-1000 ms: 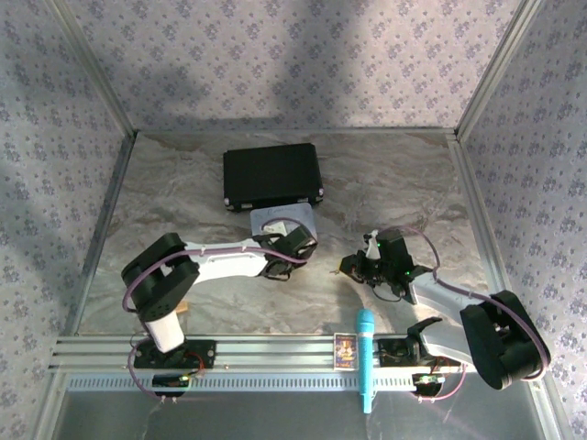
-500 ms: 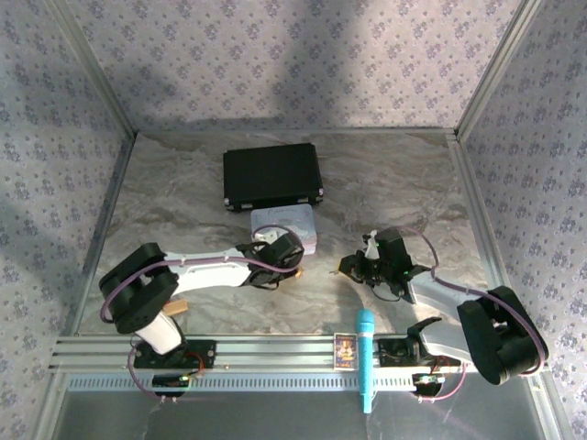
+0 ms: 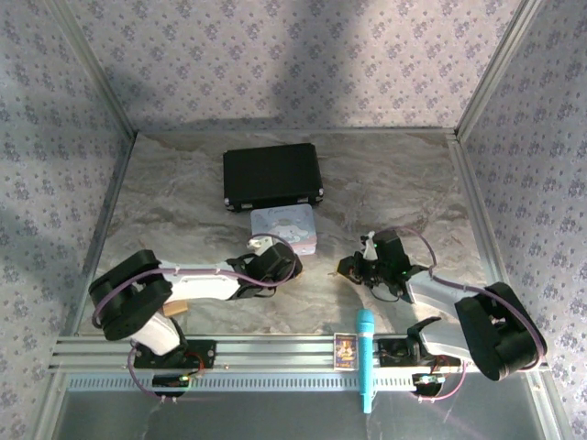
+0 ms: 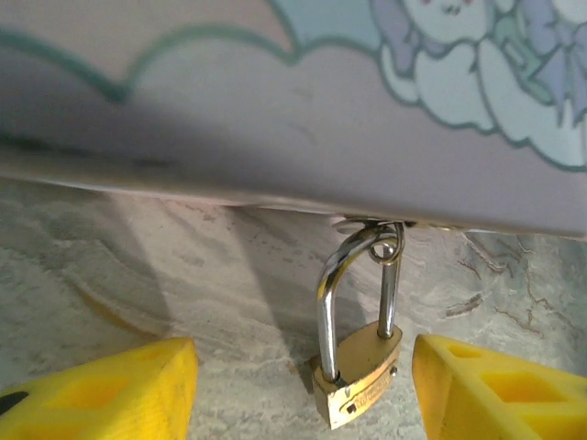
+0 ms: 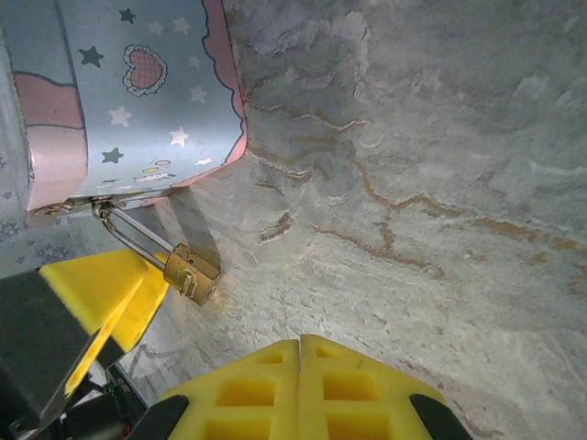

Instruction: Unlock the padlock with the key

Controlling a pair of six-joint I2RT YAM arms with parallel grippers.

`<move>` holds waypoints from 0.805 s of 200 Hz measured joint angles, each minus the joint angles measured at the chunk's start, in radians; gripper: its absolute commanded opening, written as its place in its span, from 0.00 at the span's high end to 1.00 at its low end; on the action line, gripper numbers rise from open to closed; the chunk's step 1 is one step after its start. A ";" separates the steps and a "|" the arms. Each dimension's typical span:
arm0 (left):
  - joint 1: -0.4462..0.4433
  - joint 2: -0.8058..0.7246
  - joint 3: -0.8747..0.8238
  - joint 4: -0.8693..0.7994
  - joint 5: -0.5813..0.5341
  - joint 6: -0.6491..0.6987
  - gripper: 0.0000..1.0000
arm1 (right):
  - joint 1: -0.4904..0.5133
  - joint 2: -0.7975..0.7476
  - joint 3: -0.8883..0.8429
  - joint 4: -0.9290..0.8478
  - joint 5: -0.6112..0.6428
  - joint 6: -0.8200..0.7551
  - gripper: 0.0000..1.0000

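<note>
Left gripper (image 4: 303, 371): jaws partly open, holding nothing. Its yellow fingers (image 4: 110, 390) stand one on each side of the padlock (image 4: 359, 374) without touching it, low over the table (image 4: 165, 266).

Padlock: brass body resting on the table, tilted, just in front of the tin (image 4: 229, 110). Its shackle (image 4: 326, 302) is seated in the body and runs up through a small metal loop at the tin's lower front edge. The right wrist view gives the same: the lock hangs aslant off the tin's corner, with a left finger just beside it.

Right gripper (image 5: 300, 350): fingers pressed together, no gap along the seam. Cannot tell whether anything thin is pinched between them. It points at the padlock from the tin's right side, near but apart from it.

Top view: tin sits mid-table, touching or just in front of a black case (image 3: 272, 176). Both arms converge on the tin's near edge. A blue microphone (image 3: 365, 356) lies across the near rail.
</note>
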 measured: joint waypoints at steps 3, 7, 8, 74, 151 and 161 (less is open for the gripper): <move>0.000 0.005 0.000 0.006 0.000 0.000 0.36 | 0.001 0.000 0.000 0.000 0.000 0.000 1.00; 0.000 0.013 0.002 0.011 -0.004 0.001 0.36 | 0.003 0.000 0.000 0.000 0.000 0.000 1.00; 0.000 0.013 0.002 0.011 -0.005 0.001 0.35 | 0.003 0.000 0.000 0.000 0.000 0.000 1.00; -0.019 0.120 0.167 -0.189 -0.057 -0.008 0.40 | 0.007 0.000 0.000 0.000 0.004 0.000 1.00; -0.019 0.158 0.225 -0.306 -0.064 0.018 0.66 | 0.068 0.046 0.000 0.034 0.026 0.025 1.00; -0.019 0.156 0.225 -0.307 -0.064 0.020 0.67 | 0.076 0.053 0.000 0.042 0.030 0.030 1.00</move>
